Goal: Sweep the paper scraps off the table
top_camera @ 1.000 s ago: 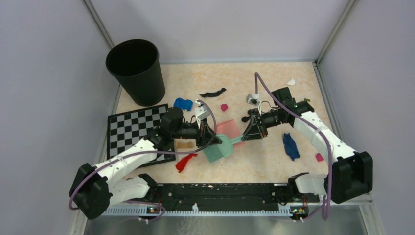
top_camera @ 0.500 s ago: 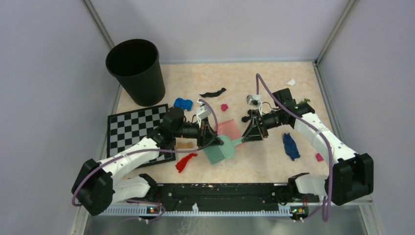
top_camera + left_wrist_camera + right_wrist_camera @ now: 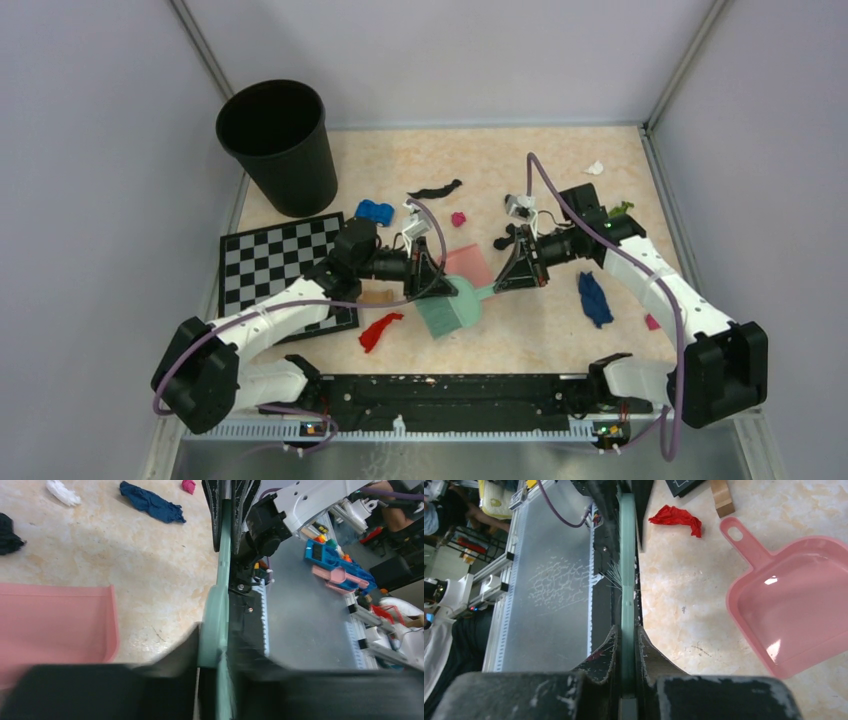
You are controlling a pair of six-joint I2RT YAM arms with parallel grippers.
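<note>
Your right gripper (image 3: 505, 281) clamps the mint-green plastic brush (image 3: 450, 308) by its handle, your left gripper (image 3: 438, 283), blurred, opening around its head: a handover, I judge.

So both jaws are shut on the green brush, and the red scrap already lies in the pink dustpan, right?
Not quite. The red scrap lies on the table, outside the dustpan, just past its handle, as the right wrist view shows. Nor are both jaws shut on the brush: only the right is, the left is opening.

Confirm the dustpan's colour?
The dustpan is plain pink; it shows best in the right wrist view.
</note>
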